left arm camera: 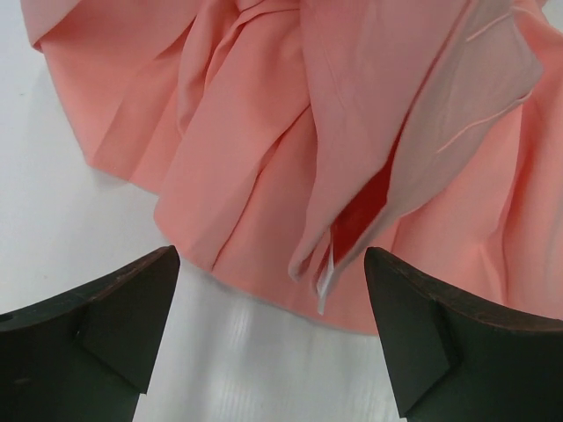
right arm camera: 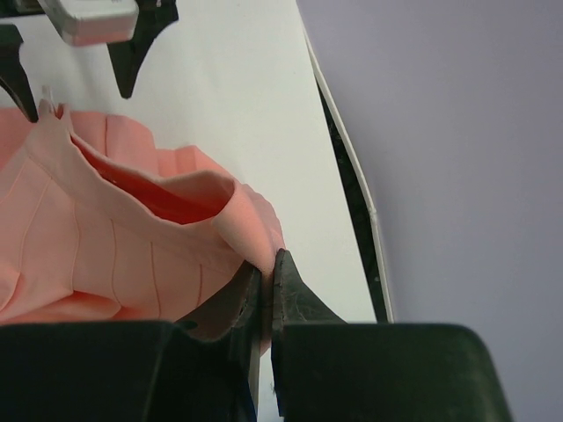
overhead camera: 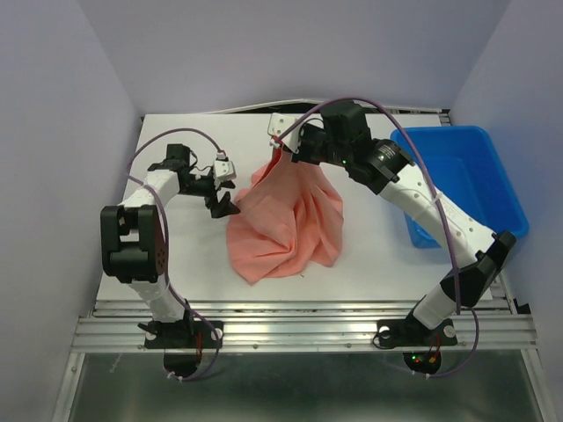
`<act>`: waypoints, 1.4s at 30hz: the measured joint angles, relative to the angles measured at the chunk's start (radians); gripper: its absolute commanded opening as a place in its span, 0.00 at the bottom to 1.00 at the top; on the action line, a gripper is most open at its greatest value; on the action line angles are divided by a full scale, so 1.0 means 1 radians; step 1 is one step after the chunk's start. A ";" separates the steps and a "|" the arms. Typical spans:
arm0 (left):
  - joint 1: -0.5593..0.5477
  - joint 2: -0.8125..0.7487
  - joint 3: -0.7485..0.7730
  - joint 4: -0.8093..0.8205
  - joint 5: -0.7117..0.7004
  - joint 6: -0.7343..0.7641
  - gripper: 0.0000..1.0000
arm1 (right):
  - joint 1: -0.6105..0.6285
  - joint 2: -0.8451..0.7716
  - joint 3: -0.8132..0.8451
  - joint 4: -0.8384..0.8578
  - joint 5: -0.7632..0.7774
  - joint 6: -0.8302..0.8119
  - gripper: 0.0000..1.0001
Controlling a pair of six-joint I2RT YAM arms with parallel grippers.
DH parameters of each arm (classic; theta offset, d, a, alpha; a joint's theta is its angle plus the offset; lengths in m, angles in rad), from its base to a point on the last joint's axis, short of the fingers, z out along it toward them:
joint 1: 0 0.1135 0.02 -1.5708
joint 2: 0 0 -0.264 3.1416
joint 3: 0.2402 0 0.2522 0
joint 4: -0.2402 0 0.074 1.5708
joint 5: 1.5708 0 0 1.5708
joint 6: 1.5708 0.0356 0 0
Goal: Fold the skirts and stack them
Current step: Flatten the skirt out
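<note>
One skirt (overhead camera: 286, 220): salmon-pink pleated cloth, in a crumpled mound near the middle of the white tabletop (overhead camera: 176, 264). The narrow end is held up toward the far edge. The wide hem spreads in loose folds toward my bases, resting on the surface.

One right claw (right arm camera: 268, 264), mine: jaws pinched together on a fold at the skirt's upper edge. In the right wrist view the cloth is caught between the tips. The claw holds that edge above the tabletop near the far side, and the rest of the cloth drapes down and away from it.

One left claw (left arm camera: 271, 264), mine: jaws spread wide, a corner of the skirt between them. It hangs just beside the skirt's left edge and, from overhead, looks to touch the cloth. In the left wrist view the two dark fingers (left arm camera: 114, 334) frame the pleated hem. Between them a slit shows a deeper red inside, with bare tabletop below.

One blue plastic bin (overhead camera: 466, 176): at the right side of the tabletop toward the far corner, beside my right arm and well apart from the skirt.

Two purple cables (overhead camera: 352, 101): one looped along each arm.
</note>
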 measured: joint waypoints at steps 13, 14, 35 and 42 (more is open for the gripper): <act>-0.135 0.093 0.016 0.074 -0.025 -0.050 0.17 | 0.000 -0.038 0.005 0.002 0.026 0.046 0.01; -0.127 0.090 0.019 0.048 -0.027 -0.041 0.00 | 0.000 -0.052 0.005 0.004 0.042 0.052 0.01; 0.080 -0.476 0.402 -0.044 -0.406 -0.378 0.00 | -0.058 -0.269 -0.105 0.100 0.212 0.434 0.01; 0.067 -0.626 0.386 -0.159 -0.436 -0.387 0.00 | -0.053 -0.432 -0.286 0.163 0.166 0.551 0.01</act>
